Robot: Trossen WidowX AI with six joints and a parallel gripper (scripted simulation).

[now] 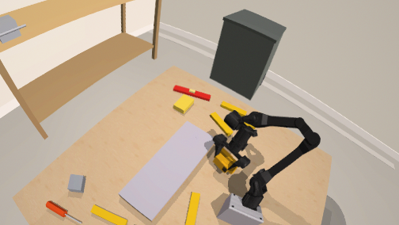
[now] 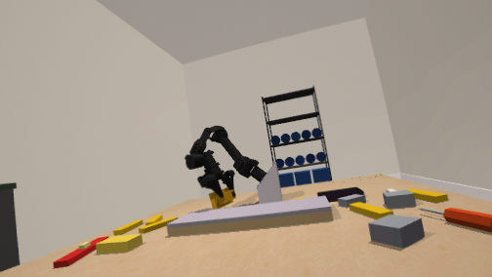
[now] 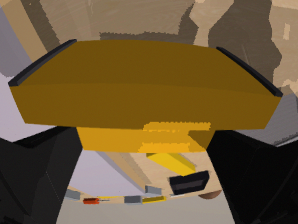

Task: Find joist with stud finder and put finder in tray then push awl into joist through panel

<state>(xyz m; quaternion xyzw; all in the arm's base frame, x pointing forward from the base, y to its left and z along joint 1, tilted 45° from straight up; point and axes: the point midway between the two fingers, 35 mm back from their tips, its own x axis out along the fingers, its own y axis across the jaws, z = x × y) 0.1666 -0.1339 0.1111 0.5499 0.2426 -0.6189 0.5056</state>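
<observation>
The yellow-orange stud finder (image 1: 225, 161) (image 2: 222, 198) (image 3: 145, 107) is held crosswise in my gripper (image 1: 228, 158) (image 2: 224, 195) (image 3: 145, 125), which is shut on it. Both are raised a little above the table, just off the long side of the pale lilac floor panel (image 1: 166, 170) (image 2: 254, 215) (image 3: 96, 172) nearest the arm's base. No hole can be made out in the panel. The awl (image 1: 56, 208) (image 2: 466, 218) (image 3: 91, 201), with a red-orange handle and thin metal shaft, lies past the panel's far end. The dark tray (image 2: 342, 194) (image 3: 189, 183) stands beyond the arm's base in the exterior view.
Several yellow bars (image 1: 192, 207) (image 2: 371, 210) lie around the panel. A yellow block (image 1: 184, 104) (image 2: 119, 244) and a red level (image 1: 191, 93) (image 2: 80, 252) lie off one end. Grey blocks (image 1: 77, 183) (image 2: 396, 231) stand near the awl's end.
</observation>
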